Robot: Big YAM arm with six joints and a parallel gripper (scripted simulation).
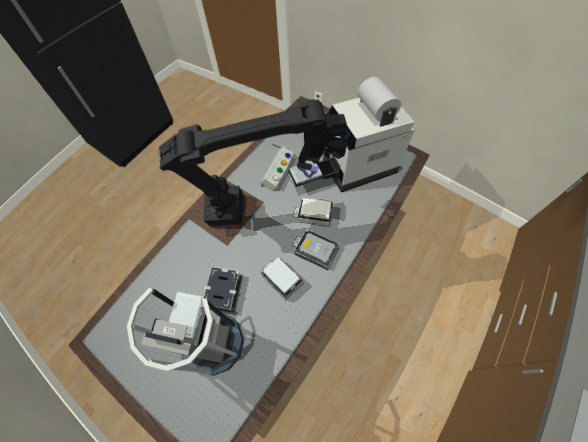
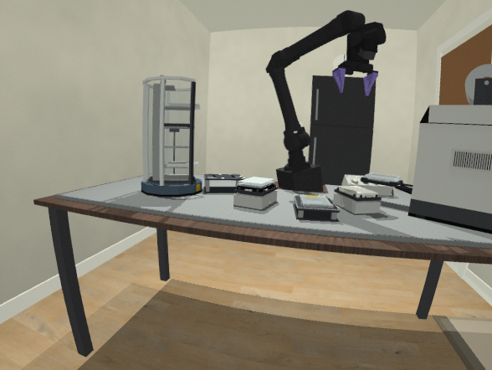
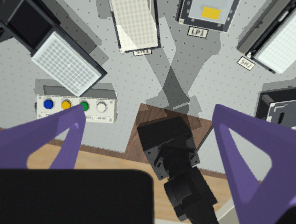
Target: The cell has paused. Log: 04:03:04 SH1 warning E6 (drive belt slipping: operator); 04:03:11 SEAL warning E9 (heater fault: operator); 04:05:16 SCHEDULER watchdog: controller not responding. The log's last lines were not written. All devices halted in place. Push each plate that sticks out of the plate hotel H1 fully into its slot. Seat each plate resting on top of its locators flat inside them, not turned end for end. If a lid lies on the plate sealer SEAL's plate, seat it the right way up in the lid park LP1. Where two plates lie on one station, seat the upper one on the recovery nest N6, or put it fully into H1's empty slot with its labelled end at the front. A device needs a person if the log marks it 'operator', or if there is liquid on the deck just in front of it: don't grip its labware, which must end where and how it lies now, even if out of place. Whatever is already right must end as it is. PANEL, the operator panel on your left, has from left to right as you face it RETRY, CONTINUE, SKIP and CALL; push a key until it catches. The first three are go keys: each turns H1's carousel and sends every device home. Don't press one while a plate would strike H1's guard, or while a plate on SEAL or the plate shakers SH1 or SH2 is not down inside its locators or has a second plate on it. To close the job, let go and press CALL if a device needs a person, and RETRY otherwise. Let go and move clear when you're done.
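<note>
My gripper [image 2: 355,85] [image 1: 311,170] is open and empty, its purple fingers pointing down high above the deck, over the sealer's end of the table. In the wrist view the gripper [image 3: 148,116] frames my arm's base. The white well plate [image 3: 65,62] lies on SEAL's black tray [image 1: 308,181], beside the white sealer SEAL [image 1: 372,142]. PANEL [image 3: 73,104] shows blue, yellow, green and white keys [image 1: 277,167]. SH1 carries a cream plate [image 1: 315,209]. LP1 [image 3: 207,12] holds a dark-rimmed piece with a yellow mark. SH2 [image 3: 272,42] carries a white plate.
The recovery nest N6 [image 1: 223,288] is a dark empty frame near the plate hotel H1 [image 1: 180,330], a tall caged tower with a white plate at its top [image 2: 169,136]. My arm's base [image 1: 222,200] stands at the table's far edge. A black cabinet stands behind.
</note>
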